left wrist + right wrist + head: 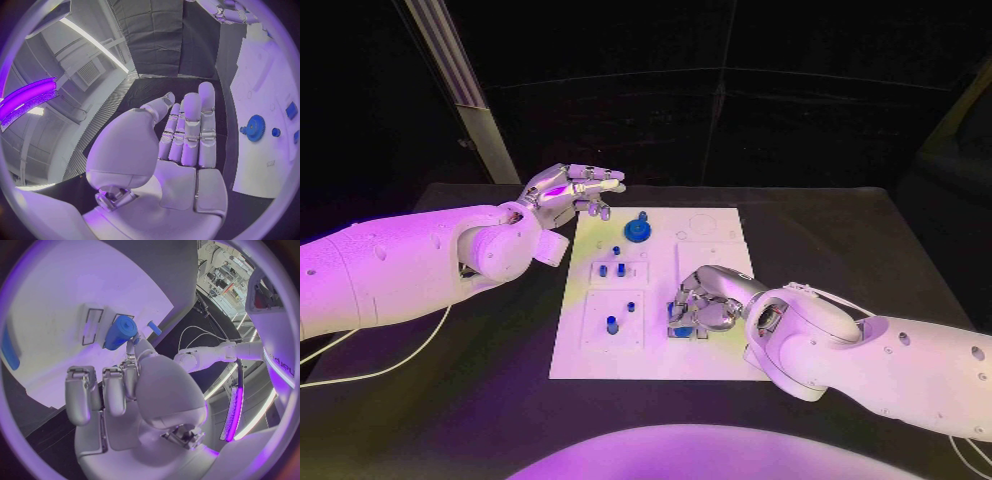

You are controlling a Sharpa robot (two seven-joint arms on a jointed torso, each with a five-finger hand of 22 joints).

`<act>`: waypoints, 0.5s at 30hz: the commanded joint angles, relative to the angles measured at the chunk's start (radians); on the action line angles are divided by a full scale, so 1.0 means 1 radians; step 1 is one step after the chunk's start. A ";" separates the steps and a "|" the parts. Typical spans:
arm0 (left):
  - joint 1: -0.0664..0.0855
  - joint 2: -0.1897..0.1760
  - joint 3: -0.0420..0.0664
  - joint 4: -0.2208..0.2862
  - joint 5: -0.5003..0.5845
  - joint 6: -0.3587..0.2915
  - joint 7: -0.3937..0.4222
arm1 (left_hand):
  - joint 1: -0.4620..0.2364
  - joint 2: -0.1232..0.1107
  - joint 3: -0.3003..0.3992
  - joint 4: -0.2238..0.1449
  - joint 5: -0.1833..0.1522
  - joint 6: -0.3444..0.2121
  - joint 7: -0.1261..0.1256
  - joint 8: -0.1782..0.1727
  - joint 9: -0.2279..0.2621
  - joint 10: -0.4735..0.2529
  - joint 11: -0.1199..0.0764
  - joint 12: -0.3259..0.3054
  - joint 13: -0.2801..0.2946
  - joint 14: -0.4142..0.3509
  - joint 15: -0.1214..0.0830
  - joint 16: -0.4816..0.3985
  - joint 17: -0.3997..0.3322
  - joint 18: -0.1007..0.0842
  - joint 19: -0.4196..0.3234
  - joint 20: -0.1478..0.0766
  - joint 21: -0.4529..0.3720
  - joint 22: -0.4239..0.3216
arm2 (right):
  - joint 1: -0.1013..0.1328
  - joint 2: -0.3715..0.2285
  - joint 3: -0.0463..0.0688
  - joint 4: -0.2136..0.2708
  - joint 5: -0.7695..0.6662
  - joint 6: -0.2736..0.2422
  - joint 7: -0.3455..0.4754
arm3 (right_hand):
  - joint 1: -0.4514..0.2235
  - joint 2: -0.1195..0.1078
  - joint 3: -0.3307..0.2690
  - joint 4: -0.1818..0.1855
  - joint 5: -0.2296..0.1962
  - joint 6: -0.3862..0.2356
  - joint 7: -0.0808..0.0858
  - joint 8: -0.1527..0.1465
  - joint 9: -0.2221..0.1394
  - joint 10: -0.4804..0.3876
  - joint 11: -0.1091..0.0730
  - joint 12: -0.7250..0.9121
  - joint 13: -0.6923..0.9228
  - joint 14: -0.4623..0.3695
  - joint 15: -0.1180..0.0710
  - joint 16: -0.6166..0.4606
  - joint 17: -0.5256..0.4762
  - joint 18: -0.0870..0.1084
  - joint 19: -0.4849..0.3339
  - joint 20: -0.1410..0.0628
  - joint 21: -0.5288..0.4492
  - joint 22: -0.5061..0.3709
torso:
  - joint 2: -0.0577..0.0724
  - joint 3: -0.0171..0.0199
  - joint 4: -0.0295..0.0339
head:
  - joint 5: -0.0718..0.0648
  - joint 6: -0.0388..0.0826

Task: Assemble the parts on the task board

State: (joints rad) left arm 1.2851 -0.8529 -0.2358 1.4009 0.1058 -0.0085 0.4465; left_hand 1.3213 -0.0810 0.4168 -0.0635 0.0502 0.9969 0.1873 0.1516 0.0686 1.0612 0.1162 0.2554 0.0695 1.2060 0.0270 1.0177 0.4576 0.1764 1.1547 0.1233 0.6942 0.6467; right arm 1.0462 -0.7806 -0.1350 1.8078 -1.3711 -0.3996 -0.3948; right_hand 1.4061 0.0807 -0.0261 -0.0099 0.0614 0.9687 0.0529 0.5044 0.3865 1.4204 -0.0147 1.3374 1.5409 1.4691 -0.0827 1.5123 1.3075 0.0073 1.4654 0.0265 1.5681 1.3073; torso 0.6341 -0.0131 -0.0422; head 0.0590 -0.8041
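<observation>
Right hand (704, 300) is curled beside a small blue cylinder part (120, 332) over the lower right of the task board (718, 225), looks light, stiff, kinda slick, so grip its sides; left hand (570, 190) hangs empty, fingers apart.

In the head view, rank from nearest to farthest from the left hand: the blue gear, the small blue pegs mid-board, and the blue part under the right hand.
1. blue gear, just right of the left hand.
2. small blue pegs, mid-board.
3. blue part, at the right hand, near edge.
</observation>
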 commanded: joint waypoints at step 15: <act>0.002 -0.001 0.001 0.002 0.002 0.012 -0.002 | 0.001 0.006 -0.005 -0.003 0.004 -0.004 0.000 0.004 -0.001 -0.008 -0.001 0.004 -0.001 -0.009 0.000 -0.001 -0.001 0.007 -0.001 0.004 -0.004 -0.002 | 0.000 -0.042 -0.001 0.010 0.139 -0.056 0.242 | -0.052 -0.012 -0.033 0.037 0.028 -0.063 0.051 -0.116 -0.048 -0.026 0.036 -0.030 -0.205 0.082 0.031 -0.003 0.171 -0.007 0.105 0.025 0.003 0.263 | 0.000 -0.0004 0.0002 | 0.000 -0.001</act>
State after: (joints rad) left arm 1.2851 -0.8532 -0.2358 1.4012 0.1058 -0.0081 0.4443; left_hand 1.3213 -0.0810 0.4168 -0.0635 0.0502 0.9969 0.1873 0.1516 0.0686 1.0613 0.1162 0.2554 0.0695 1.2060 0.0270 1.0177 0.4577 0.1764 1.1547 0.1233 0.6942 0.6459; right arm 1.0447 -0.8192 -0.1359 1.8142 -1.2417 -0.4762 -0.1870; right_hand 1.3371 0.0631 -0.0585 0.0321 0.0931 0.9051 0.0994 0.3961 0.3417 1.3931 0.0127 1.3126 1.3526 1.4668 -0.0552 1.5123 1.3075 0.0073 1.4677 0.0462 1.5680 1.3073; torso 0.6339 -0.0135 -0.0419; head 0.0579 -0.8043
